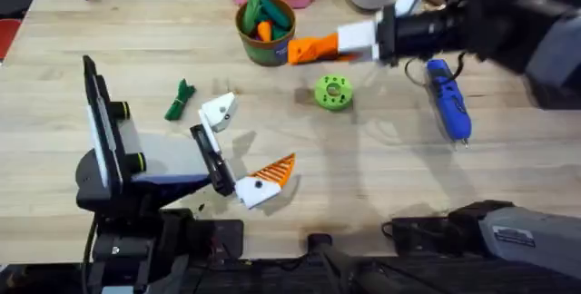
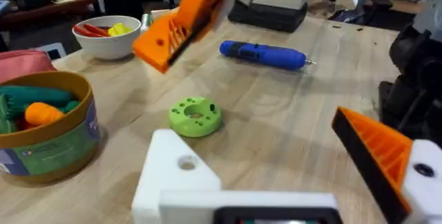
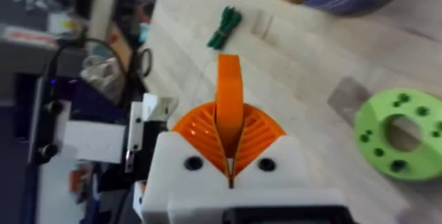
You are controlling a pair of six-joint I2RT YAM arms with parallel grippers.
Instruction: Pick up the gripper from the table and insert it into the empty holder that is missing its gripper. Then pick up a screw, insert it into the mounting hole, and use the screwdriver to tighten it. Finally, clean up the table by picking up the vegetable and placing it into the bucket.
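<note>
Two arms were at a pale wooden table (image 1: 109,31). No lettering was legible anywhere (the bucket's label was too blurred to read). Right gripper (image 1: 313,49): pads pinched together on the gripper (image 3: 229,92), an orange wedge, raised beside the bucket (image 1: 264,29), which held green and orange toy vegetables. Left gripper (image 1: 245,149): jaws spread wide, gripping nothing; one holder (image 1: 218,111) bare and white, the other carrying an orange pad. Vegetable (image 1: 180,100): lying on the table just beside the bare holder. Screwdriver (image 1: 448,100): blue, lying under the right arm. Green disc (image 1: 333,92): between bucket and screwdriver. White bowl (image 2: 108,36): near the far edge.
</note>
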